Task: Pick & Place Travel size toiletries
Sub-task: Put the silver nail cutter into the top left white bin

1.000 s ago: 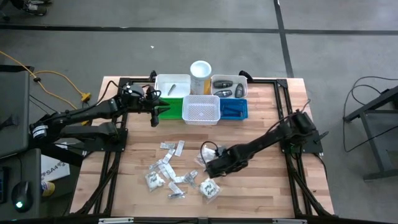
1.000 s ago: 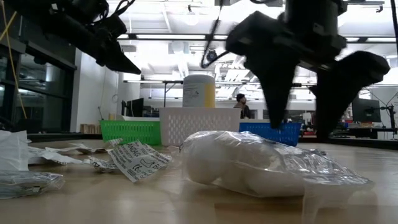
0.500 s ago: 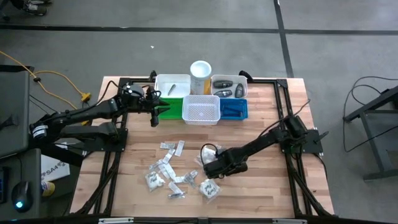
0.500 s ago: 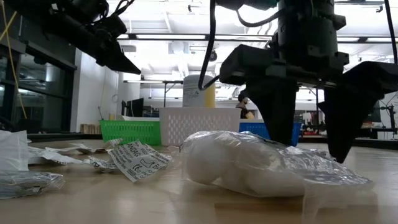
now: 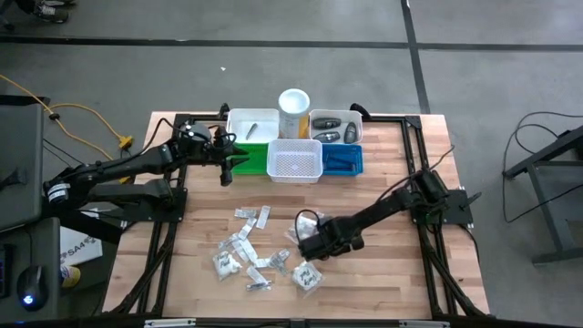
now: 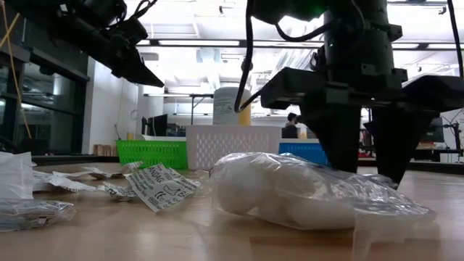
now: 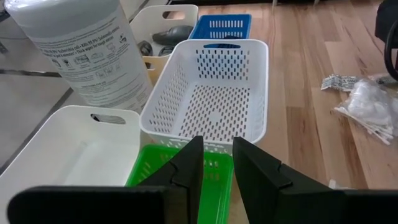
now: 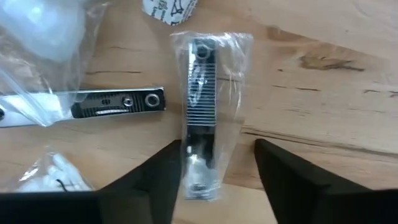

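The travel size toiletries [image 5: 250, 253] lie scattered on the wooden table's near middle. My right gripper [image 5: 310, 248] points down at the pile's right end, open. Its fingers [image 8: 158, 177] stand on either side of a dark stick in a clear wrapper [image 8: 202, 115] that lies flat on the wood. A second wrapped stick [image 8: 109, 102] lies beside it. In the low view a clear packet of white pieces [image 6: 290, 192] lies in front of my right gripper [image 6: 366, 170]. My left gripper [image 7: 217, 165] hangs above the green bin [image 7: 161, 171], its fingers a narrow gap apart and holding nothing. My right gripper comes at the wrapped stick from above, its fingers set across it near one end. One finger [image 8: 168, 168] stands at the wrapper's long edge [image 8: 181, 134]. Whether it touches, I cannot tell. The stick lies flat on the table.
Along the far edge stand a white bin [image 5: 252, 125], a white-and-yellow cylinder [image 5: 293, 109], a bin with dark oval pieces [image 5: 335, 126], a white lattice basket [image 5: 294, 161] and a blue bin [image 5: 342, 159]. Bare wood lies to the right of the pile.
My right gripper has sunk toward the table onto the wrapped stick, and the gap between its fingers has narrowed. The toiletries have not moved.
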